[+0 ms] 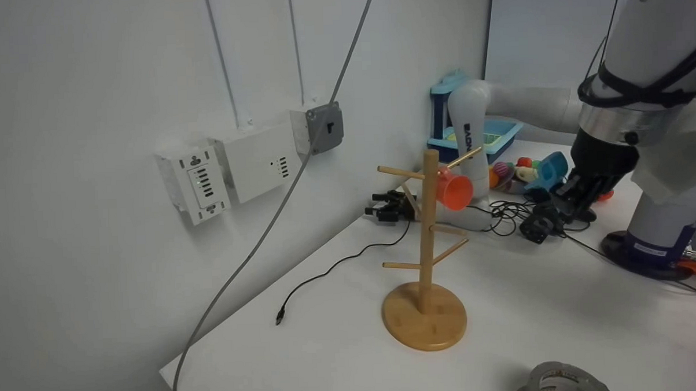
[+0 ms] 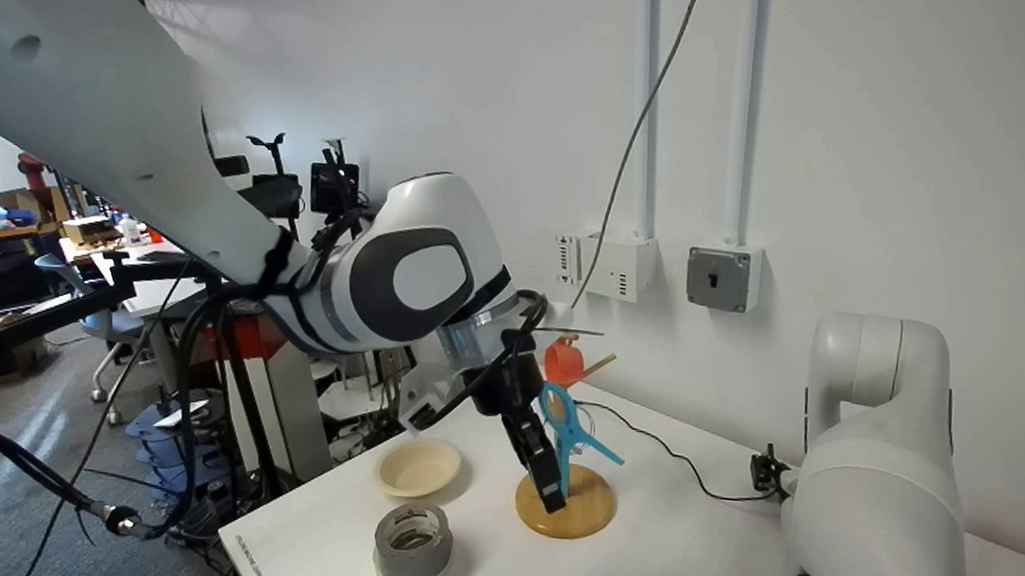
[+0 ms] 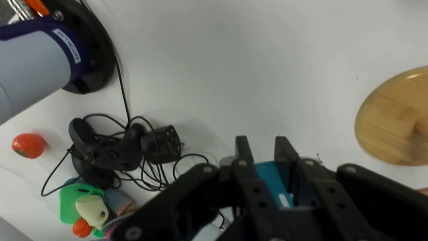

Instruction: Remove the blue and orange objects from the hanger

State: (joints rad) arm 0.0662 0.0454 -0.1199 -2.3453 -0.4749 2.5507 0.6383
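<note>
The blue object [image 2: 569, 428], with a ring at its upper end and spread prongs, is off the hanger and up in the air. My gripper [image 3: 262, 144] is shut on it; in the wrist view its flat blue part [image 3: 272, 180] lies between the black fingers [image 3: 243, 147]. An orange-red, cup-like orange object [image 1: 455, 190] hangs from an upper peg of the wooden hanger [image 1: 428, 233], and also shows in an exterior view [image 2: 563, 363]. The hanger's round base [image 3: 394, 117] is at the right of the wrist view, to one side of my gripper.
Black cables with a controller [image 3: 110, 147] and a black box [image 3: 162, 144] lie on the table, beside small toys [image 3: 90, 211]. A grey tape roll [image 2: 413, 544] and a cream bowl [image 2: 419, 467] stand near the hanger. A second white arm [image 2: 883, 506] is by the wall.
</note>
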